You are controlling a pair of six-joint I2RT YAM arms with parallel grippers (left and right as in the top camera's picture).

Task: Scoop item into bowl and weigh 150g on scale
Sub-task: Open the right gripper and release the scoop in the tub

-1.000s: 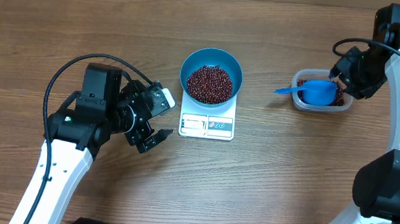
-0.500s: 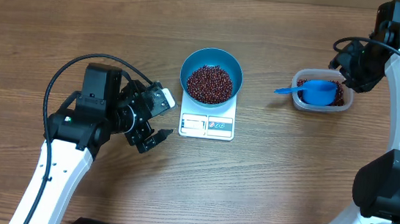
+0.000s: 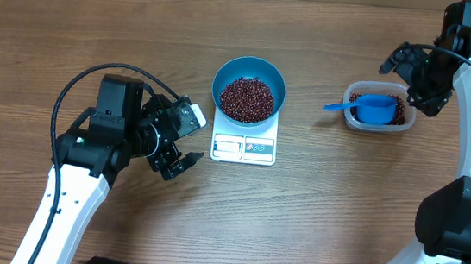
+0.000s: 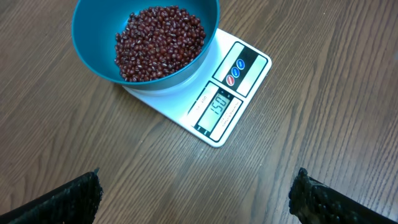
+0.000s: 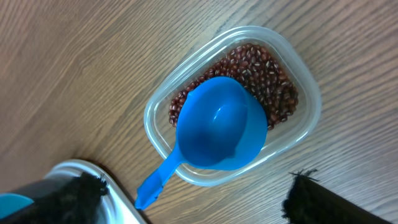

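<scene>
Sitting on the white scale [image 3: 243, 147] mid-table, display reading 150, the teal bowl [image 3: 279, 77] holds the beans [image 3: 248, 99], left pincer [image 3: 193, 137] spread wide and empty just left of the scale, right pincer [image 3: 401, 61] spread wide, empty, over the clear tub [image 3: 405, 122] with the blue scoop [image 3: 372, 108] lying in it.

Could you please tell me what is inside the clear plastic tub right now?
The blue scoop lies in the clear tub, empty and open side up, on red-brown beans, handle over the rim. Beans beneath the scoop and the tub's floor are hidden.
</scene>
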